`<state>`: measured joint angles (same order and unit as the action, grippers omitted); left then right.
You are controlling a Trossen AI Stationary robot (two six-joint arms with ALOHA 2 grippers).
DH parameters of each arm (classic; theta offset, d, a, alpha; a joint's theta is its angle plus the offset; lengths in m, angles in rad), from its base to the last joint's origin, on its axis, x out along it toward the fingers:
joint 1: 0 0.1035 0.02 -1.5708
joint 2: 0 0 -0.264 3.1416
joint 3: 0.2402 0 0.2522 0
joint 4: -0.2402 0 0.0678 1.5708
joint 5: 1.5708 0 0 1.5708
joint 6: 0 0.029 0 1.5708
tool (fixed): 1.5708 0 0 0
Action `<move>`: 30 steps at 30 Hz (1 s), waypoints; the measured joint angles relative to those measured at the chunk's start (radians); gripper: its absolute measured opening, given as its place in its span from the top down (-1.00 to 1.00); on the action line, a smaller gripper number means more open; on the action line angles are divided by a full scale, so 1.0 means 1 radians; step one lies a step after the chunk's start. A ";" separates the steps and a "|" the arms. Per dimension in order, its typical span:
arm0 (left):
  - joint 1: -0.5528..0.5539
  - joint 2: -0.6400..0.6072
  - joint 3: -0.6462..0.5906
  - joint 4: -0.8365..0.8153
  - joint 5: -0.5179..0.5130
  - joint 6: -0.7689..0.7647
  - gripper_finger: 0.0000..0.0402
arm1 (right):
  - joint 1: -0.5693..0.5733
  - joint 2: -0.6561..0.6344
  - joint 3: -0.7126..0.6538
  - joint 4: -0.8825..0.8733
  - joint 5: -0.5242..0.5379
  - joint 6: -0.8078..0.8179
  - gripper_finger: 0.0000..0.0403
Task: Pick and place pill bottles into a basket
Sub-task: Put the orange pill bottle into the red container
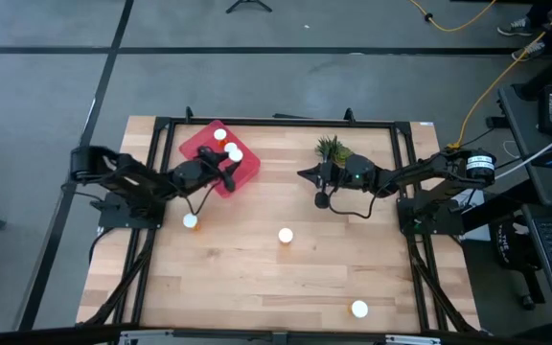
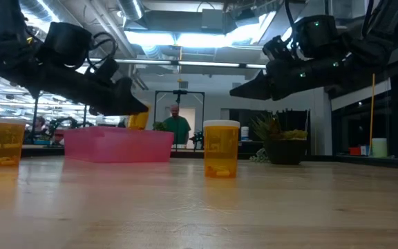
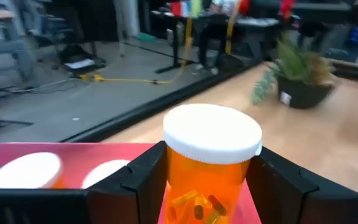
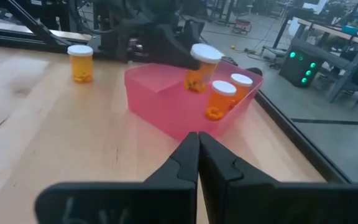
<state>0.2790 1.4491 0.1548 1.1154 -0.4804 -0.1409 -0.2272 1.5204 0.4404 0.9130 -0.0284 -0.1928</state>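
Note:
The red-pink basket lies at the table's far left, with two white-capped orange pill bottles standing in it. My left gripper reaches over the basket from the table's left, shut on a third pill bottle. Three more bottles stand upright on the wood: one near the left arm, one mid-table and one near the front edge. My right gripper hangs shut and empty above the table's middle, pointing toward the basket. My left gripper pinches the bottle's orange body just under the white cap, one finger on each side. The fingers lie about level, coming from the table's left. The bottle stands upright over the basket's inside; the basket wall hides its bottom.
A small green potted plant stands at the far edge, right beside my right gripper. The black frame rails run around the table. Bare wood lies between the loose bottles. A person stands far off in the room behind.

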 joint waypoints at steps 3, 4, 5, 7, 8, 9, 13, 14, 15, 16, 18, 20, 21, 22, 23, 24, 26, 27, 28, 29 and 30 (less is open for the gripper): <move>0.000 0.041 -0.002 0.083 0.000 -0.003 0.05 | 0.000 0.000 0.000 -0.011 0.000 0.000 0.95; 0.001 0.055 -0.001 0.104 0.021 -0.003 0.05 | 0.000 0.000 0.000 -0.013 0.000 0.000 0.95; 0.003 0.070 0.001 0.115 0.036 -0.003 0.05 | 0.000 0.000 0.000 -0.018 -0.001 0.000 0.95; 0.013 0.099 0.003 0.118 0.039 -0.004 0.05 | 0.000 0.000 0.000 -0.021 -0.001 0.004 0.95; 0.019 0.114 0.003 0.122 0.033 -0.011 0.05 | 0.000 0.000 0.000 -0.021 -0.002 0.005 0.95; 0.025 0.128 0.003 0.125 0.034 -0.021 0.05 | 0.000 0.000 0.000 -0.021 -0.002 0.005 0.95; 0.044 0.177 0.004 0.198 0.064 -0.026 0.05 | 0.000 0.000 0.000 -0.021 -0.002 0.006 0.95; 0.047 0.186 0.005 0.219 0.071 -0.023 0.05 | 0.000 0.000 0.000 -0.021 -0.002 0.006 0.95; 0.053 0.192 0.006 0.227 0.079 -0.022 0.05 | 0.000 0.000 0.000 -0.021 -0.002 0.007 0.95; 0.058 0.198 0.007 0.225 0.081 -0.023 0.05 | 0.000 0.000 0.000 -0.021 -0.002 0.007 0.95; 0.066 0.216 0.013 0.217 0.081 -0.030 0.05 | 0.000 0.000 0.000 -0.020 -0.002 0.007 0.95; 0.071 0.240 0.028 0.216 0.085 -0.030 0.05 | 0.000 0.000 0.000 -0.018 -0.002 0.006 0.95; 0.073 0.253 0.038 0.216 0.097 -0.030 0.05 | 0.000 0.000 0.000 -0.017 -0.002 0.006 0.95; 0.075 0.267 0.049 0.217 0.107 -0.028 0.05 | 0.000 0.000 0.000 -0.016 -0.002 0.006 0.95; 0.078 0.280 0.060 0.215 0.120 -0.022 0.05 | 0.000 0.000 0.000 -0.015 -0.002 0.006 0.95; 0.080 0.294 0.070 0.213 0.123 -0.016 0.05 | 0.000 0.000 0.000 -0.014 -0.002 0.006 0.95; 0.086 0.319 0.083 0.212 0.123 -0.013 0.05 | 0.000 0.000 0.000 -0.014 -0.002 0.007 0.95; 0.088 0.329 0.087 0.212 0.121 -0.013 0.05 | 0.000 0.000 0.000 -0.014 -0.002 0.007 0.95; 0.091 0.336 0.089 0.211 0.121 -0.013 0.05 | 0.000 0.000 0.000 -0.015 -0.002 0.007 0.95; 0.091 0.340 0.088 0.211 0.120 -0.017 0.05 | 0.000 0.000 0.000 -0.015 -0.002 0.007 0.95; 0.091 0.342 0.088 0.212 0.120 -0.022 0.05 | 0.000 0.000 0.000 -0.018 -0.002 0.007 0.95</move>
<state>0.3698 1.7907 0.2432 1.3270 -0.3603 -0.1627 -0.2272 1.5204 0.4409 0.8954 -0.0303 -0.1856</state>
